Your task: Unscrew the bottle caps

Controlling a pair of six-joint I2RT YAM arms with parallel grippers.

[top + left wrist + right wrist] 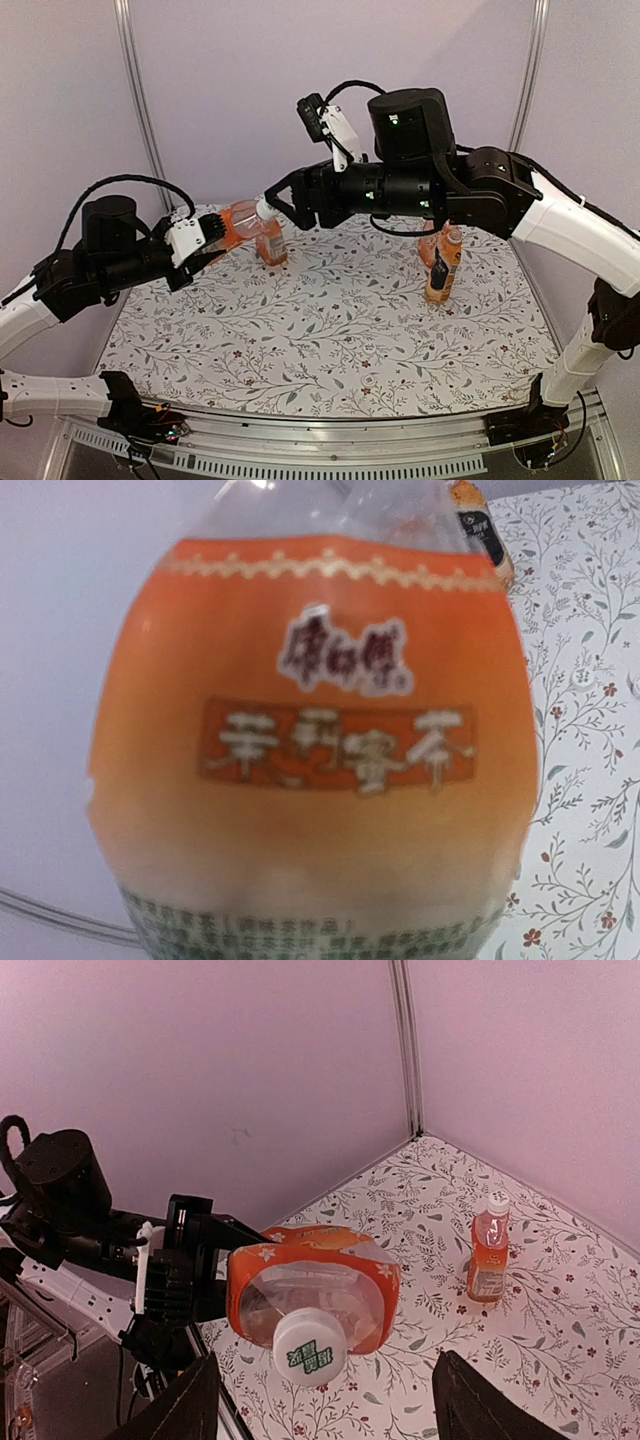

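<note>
My left gripper [213, 233] is shut on the base of an orange-labelled bottle [238, 218] and holds it level above the table, its white cap [310, 1348] pointing at my right gripper. The bottle's label [320, 740] fills the left wrist view, where the left fingers are hidden. My right gripper [278, 203] is open wide. In the right wrist view its fingers [190, 1405] stand on either side of the cap, apart from it. The left gripper [205, 1275] also shows there, behind the bottle.
A capped bottle [272, 245] stands on the floral table [330, 340] at the back left, also in the right wrist view [489, 1258]. Two more bottles, one dark-labelled [443, 265], stand at the right under the right arm. Walls close off the back.
</note>
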